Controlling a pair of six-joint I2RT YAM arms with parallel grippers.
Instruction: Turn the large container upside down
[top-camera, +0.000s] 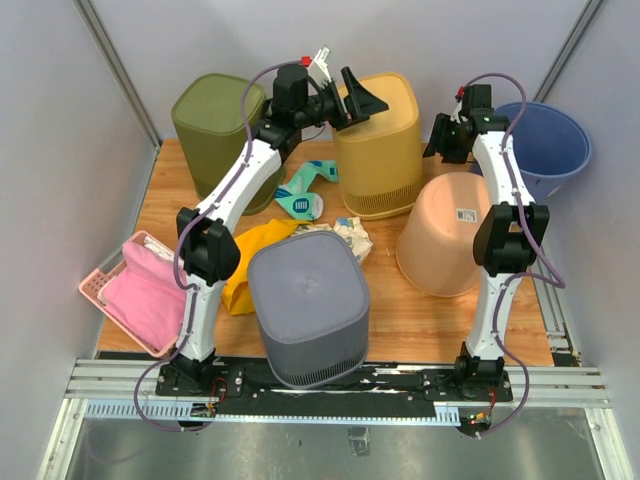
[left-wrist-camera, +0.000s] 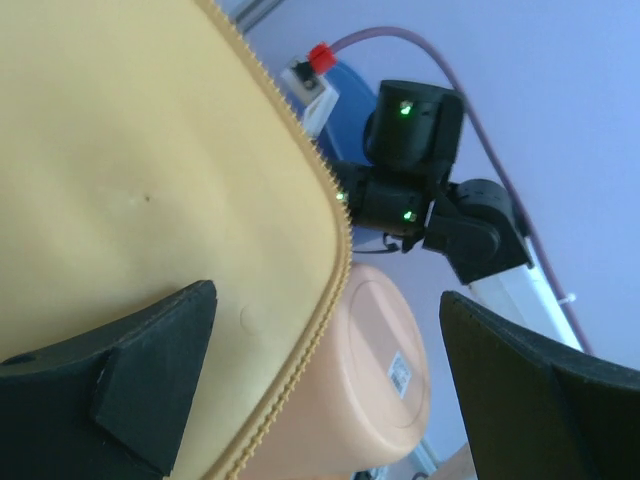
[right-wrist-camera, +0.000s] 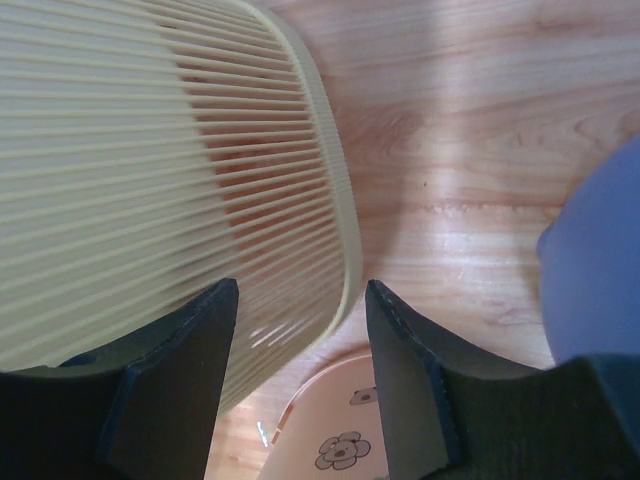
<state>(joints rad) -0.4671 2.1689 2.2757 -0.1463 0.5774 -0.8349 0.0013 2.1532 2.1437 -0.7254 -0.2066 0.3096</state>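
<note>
Beside the left claw (top-camera: 367, 95) stands a slatted yellow container (top-camera: 385, 165).

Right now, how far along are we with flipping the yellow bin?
Done, it seems: the yellow bin stands base up on the table. In hand: nothing; the left tool is open at its base edge, the right tool open beside its slatted wall. Left: pull both arms clear.

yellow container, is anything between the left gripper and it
Nothing visible. The open left gripper hangs right over the yellow container, one finger over its flat face and the other past its rim. The peach bin lies beyond, not between.
</note>
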